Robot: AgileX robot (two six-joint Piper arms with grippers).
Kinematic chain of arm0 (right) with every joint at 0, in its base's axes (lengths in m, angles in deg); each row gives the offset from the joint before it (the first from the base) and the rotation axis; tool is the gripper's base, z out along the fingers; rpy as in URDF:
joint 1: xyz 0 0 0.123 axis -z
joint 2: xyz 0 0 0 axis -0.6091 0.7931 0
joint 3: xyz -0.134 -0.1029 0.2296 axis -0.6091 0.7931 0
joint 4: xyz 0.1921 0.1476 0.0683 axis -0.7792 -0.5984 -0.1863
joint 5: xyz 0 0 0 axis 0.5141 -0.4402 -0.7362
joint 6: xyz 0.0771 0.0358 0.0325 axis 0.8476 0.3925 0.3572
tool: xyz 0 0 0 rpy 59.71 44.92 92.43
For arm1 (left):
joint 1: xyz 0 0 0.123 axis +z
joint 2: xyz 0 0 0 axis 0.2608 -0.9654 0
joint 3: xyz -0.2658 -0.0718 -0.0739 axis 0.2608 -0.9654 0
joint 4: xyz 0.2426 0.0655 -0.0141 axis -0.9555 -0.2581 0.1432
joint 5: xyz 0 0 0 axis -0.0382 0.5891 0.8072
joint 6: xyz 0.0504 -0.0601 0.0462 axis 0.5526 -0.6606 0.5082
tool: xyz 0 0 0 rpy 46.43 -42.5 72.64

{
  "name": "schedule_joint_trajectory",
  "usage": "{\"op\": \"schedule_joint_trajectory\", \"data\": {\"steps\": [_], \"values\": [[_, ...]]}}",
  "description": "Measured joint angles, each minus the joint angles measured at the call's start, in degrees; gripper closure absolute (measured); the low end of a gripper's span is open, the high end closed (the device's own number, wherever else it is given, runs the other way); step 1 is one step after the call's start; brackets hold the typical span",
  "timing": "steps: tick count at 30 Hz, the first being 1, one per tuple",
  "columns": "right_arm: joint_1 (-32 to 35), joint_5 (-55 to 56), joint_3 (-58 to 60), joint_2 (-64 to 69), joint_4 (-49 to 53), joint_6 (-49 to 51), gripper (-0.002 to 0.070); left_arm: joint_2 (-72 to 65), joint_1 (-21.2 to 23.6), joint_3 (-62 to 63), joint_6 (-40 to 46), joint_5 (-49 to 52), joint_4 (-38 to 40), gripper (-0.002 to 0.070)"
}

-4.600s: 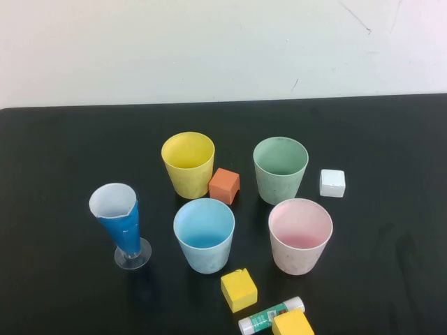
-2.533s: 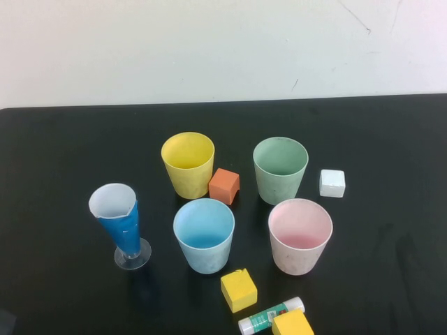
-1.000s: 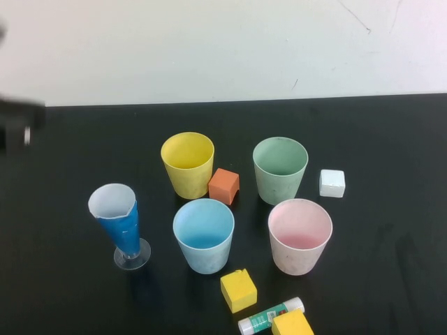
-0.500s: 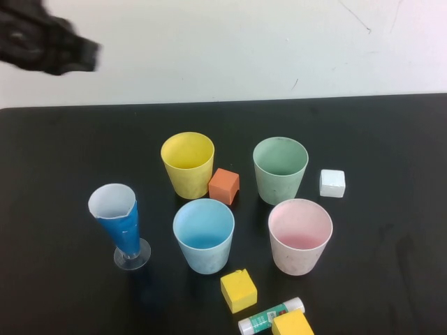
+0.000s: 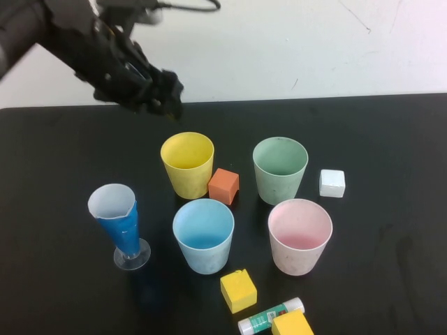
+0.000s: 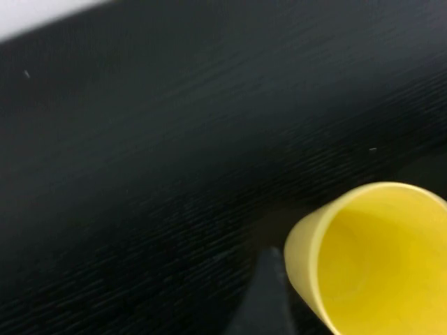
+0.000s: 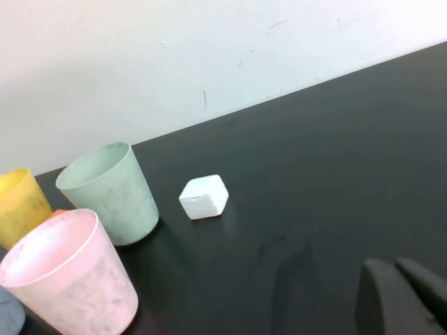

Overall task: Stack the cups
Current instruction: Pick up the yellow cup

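Note:
Four pastel cups stand upright on the black table: yellow, green, light blue and pink. My left gripper hangs in the air just behind the yellow cup, reaching in from the far left. It is open and empty. In the left wrist view one dark finger shows beside the yellow cup's rim. My right gripper is shut and empty, low over bare table to the right of the cups. It is out of the high view. The right wrist view shows the green cup and the pink cup.
A blue-and-white conical glass stands at front left. An orange cube sits between the yellow and green cups. A white cube lies right of the green cup. Two yellow cubes and a glue stick lie at the front edge.
My left arm has swung in from the left edge, risen and moved right, ending behind the yellow cup. The cups and blocks have not moved.

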Motion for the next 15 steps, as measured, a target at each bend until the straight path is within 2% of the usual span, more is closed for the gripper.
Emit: {"op": "schedule_joint_trajectory", "data": {"steps": [2,4,12,15], "values": [[0.00,0.00,0.00,0.00,0.00,0.00,0.0679,-2.39,0.00,0.64,-0.74,0.00,-0.13,0.0120],[0.00,0.00,0.00,0.00,0.00,0.00,0.0679,-4.43,0.00,0.86,-1.10,0.00,-0.13,0.0126],[0.00,0.00,0.00,0.00,0.00,-0.04,0.0679,-9.41,0.00,1.35,-1.14,0.00,1.25,0.0204],[0.00,0.00,0.00,0.00,0.00,-0.14,0.0679,-10.21,0.00,1.44,-0.70,0.00,1.78,0.0264]]}}
